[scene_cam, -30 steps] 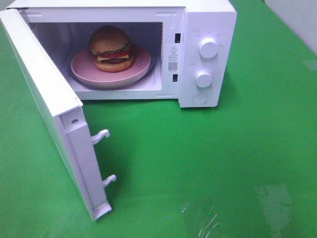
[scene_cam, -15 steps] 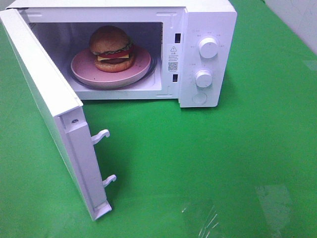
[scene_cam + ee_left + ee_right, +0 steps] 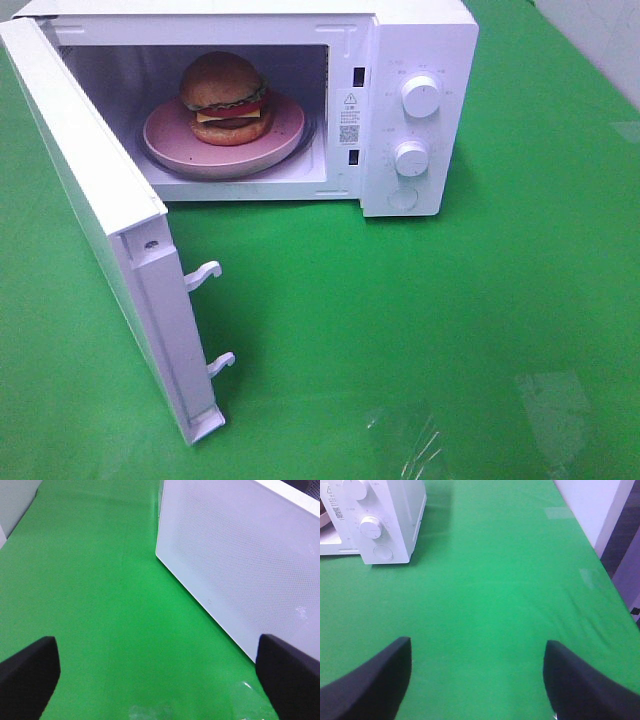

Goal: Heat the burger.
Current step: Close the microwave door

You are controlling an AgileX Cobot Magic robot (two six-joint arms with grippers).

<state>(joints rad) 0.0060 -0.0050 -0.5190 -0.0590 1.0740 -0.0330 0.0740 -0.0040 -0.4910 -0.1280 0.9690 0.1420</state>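
Note:
The burger (image 3: 224,96), with a golden-brown bun, lettuce, tomato and cheese, sits on a round pink plate (image 3: 285,125) inside the white microwave (image 3: 415,30). The microwave door (image 3: 95,190) stands swung wide open toward the front left. No gripper shows in the exterior high view. In the left wrist view my left gripper (image 3: 155,675) is open over the green cloth, with the door's perforated outer face (image 3: 240,560) just beside it. My right gripper (image 3: 477,680) is open and empty above the cloth, well off from the microwave's control panel (image 3: 372,527).
Green cloth (image 3: 450,320) covers the table. Two knobs (image 3: 420,96) and a round button sit on the microwave's right panel. Two door latch hooks (image 3: 203,273) stick out from the door edge. The table's right edge (image 3: 600,560) runs beside a white wall.

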